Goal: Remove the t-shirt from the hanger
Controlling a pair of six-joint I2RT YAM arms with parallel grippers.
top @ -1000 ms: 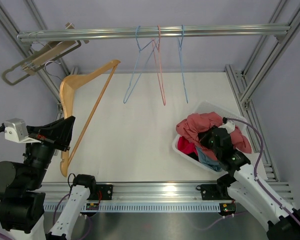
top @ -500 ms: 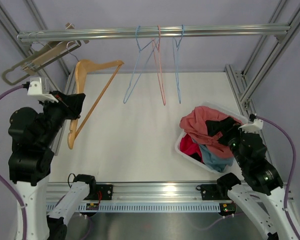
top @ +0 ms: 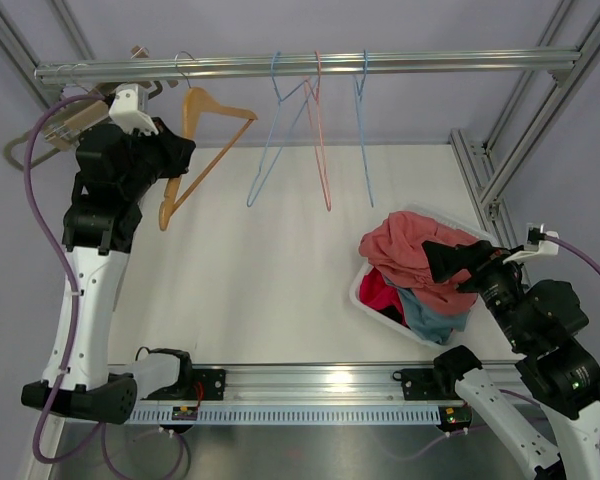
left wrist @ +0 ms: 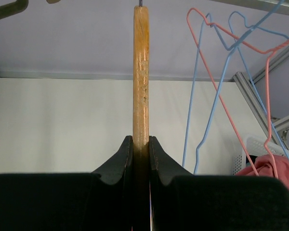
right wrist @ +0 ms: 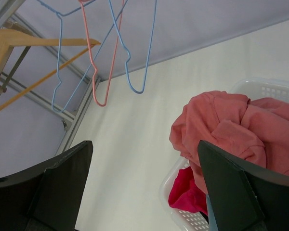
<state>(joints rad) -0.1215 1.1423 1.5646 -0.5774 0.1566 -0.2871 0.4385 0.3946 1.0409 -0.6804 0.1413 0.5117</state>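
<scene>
My left gripper (top: pixel 175 155) is shut on the lower part of a bare wooden hanger (top: pixel 220 108), holding it high at the far left with its hook up at the metal rail (top: pixel 430 60). In the left wrist view both fingers clamp the wooden bar (left wrist: pixel 140 72) at the gripper (left wrist: pixel 141 139). A salmon-pink t-shirt (top: pixel 410 250) lies crumpled on top of the white basket (top: pixel 365 300) at the right. My right gripper (top: pixel 450 265) hovers over the basket, open with nothing between its fingers. Through the right wrist view the gripper (right wrist: pixel 144 142) faces the t-shirt (right wrist: pixel 221 130).
Three thin wire hangers (top: pixel 315 130), two blue and one pink, dangle from the rail's middle. A grey clamp-style hanger (top: pixel 70 120) hangs at the far left of the rail. Red and blue garments (top: pixel 420 305) fill the basket under the t-shirt. Aluminium frame posts flank the table.
The left arm lifted the wooden hanger from low at the left up to the rail. The right gripper opened, leaving the t-shirt in the basket, and drew back to the right.
</scene>
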